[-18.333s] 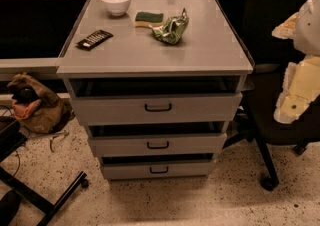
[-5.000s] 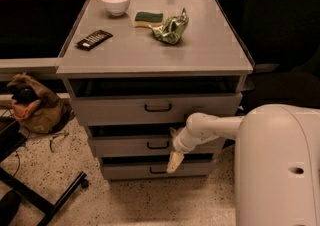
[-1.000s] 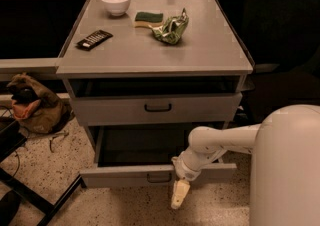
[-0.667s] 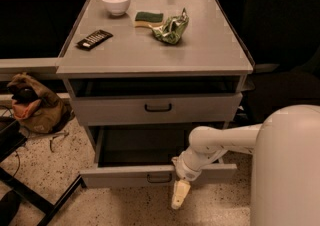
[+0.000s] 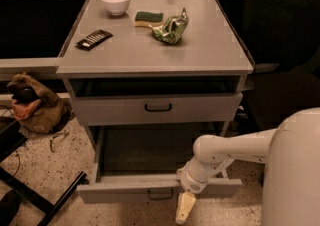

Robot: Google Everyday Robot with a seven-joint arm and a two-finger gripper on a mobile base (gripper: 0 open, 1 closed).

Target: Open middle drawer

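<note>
I saw the middle drawer point(image 5: 130, 190) standing pulled far out of the grey cabinet point(image 5: 220, 55), its flat front low and near the speckled floor point(image 5: 45, 170). Its dark inside lay open to view behind the front. The small black loop handle point(image 5: 160, 195) sat at the centre of that front.

My white arm point(image 5: 225, 152) came in from the right and bent down across the drawer's right half. The gripper point(image 5: 183, 209) hung in front of the drawer face, just right of the handle, its cream tip pointing at the floor. I could not tell whether it touched the handle. I also could not tell whether the gripper was spread or pressed together, since only one pale end showed below the wrist.

Above, the top drawer point(image 5: 200, 107) was closed, its own black handle point(image 5: 158, 107) at centre. On the cabinet top I noted a white bowl point(image 5: 115, 2) at the back left and a green-and-yellow sponge point(image 5: 148, 18) to its right. A crumpled green wrapper point(image 5: 171, 27) lay just beside the sponge, and a black remote point(image 5: 94, 39) lay near the left edge. A brown bag point(image 5: 35, 107) lay slumped on the floor to the cabinet's left.
</note>
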